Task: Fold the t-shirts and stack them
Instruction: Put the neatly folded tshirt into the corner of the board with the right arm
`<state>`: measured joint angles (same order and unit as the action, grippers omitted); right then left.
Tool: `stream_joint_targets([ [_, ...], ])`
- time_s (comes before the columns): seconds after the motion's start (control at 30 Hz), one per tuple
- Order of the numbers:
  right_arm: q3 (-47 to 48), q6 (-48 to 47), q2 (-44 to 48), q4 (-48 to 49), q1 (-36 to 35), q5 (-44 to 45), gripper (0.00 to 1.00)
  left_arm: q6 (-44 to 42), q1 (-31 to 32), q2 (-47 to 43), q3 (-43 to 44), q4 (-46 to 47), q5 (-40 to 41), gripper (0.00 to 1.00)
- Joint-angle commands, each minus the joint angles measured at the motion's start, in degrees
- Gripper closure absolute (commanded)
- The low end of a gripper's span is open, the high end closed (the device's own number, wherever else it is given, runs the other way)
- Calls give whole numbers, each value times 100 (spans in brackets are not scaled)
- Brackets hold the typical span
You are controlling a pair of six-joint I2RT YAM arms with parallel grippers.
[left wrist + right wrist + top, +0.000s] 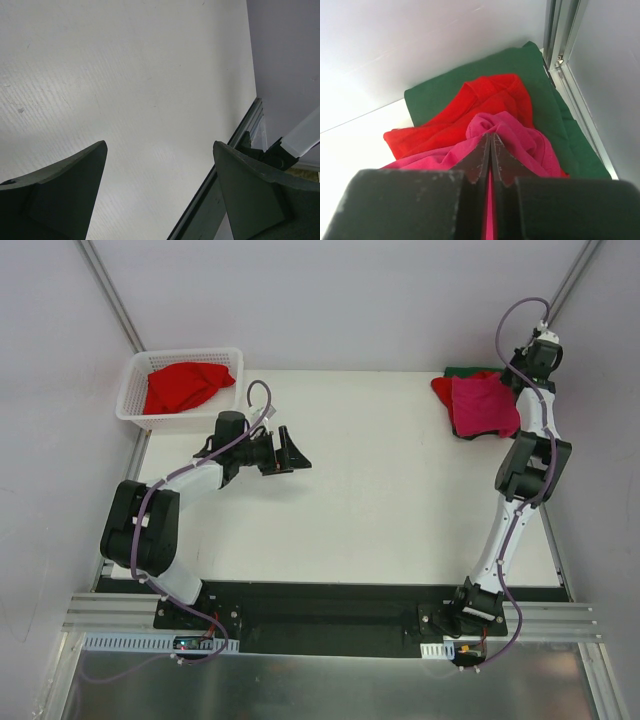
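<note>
T-shirts are lying in two places on the white worktop (400, 500). At the far right corner, a bright magenta-pink cloth t-shirt (485, 405) is sitting on top of a small pile. It is partly covering a crumpled red cloth t-shirt (470, 107), and both are resting on a flat dark green cloth t-shirt (520, 65). The green one is lying right up against the metal rail (570, 75) along the worktop's right side.

The right hand (490, 137) is reaching down onto this pile with its jaws clenched tight together. The pink cloth is puckering up around the tips, so the hand is evidently pinching the top shirt.

Over at the far left corner, a white plastic lattice basket (135, 375) is standing at the worktop's edge. A second red cloth t-shirt (185, 385) is lying bunched inside it, filling most of the bottom.

The left hand (160, 144) is hanging over bare worktop just in front of the basket, apart from it and pointing towards the middle. Its jaws are standing wide apart, released, with nothing between them but the white surface below. The two hands are sitting well apart, one at each side of the worktop.
</note>
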<state>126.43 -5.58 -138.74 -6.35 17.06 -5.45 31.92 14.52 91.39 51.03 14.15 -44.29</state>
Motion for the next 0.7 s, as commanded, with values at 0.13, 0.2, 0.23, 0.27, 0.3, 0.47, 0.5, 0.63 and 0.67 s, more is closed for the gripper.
stream_joint_targets([
  [0.13,145,57,-215,2,-45,510,99,-239,-55,-8,171,132,96,12],
  [0.2,154,84,-268,-24,-45,510,99,-248,-55,36,188,132,105,12],
  [0.23,162,75,-294,-50,-45,510,99,-248,-64,45,197,132,105,12],
  [0.27,171,75,-346,-59,-45,501,99,-248,-64,54,197,132,114,12],
  [0.3,171,66,-373,-77,-45,510,99,-248,-55,63,206,132,123,12],
  [0.47,206,40,-470,-130,-45,501,99,-257,-55,89,206,132,123,12],
  [0.5,198,40,-470,-112,-45,510,99,-257,-55,106,206,132,131,12],
  [0.63,198,57,-357,-59,-45,466,99,-257,-55,89,189,132,131,13],
  [0.67,145,75,-312,-25,-45,458,99,-257,-64,72,189,132,131,12],
])
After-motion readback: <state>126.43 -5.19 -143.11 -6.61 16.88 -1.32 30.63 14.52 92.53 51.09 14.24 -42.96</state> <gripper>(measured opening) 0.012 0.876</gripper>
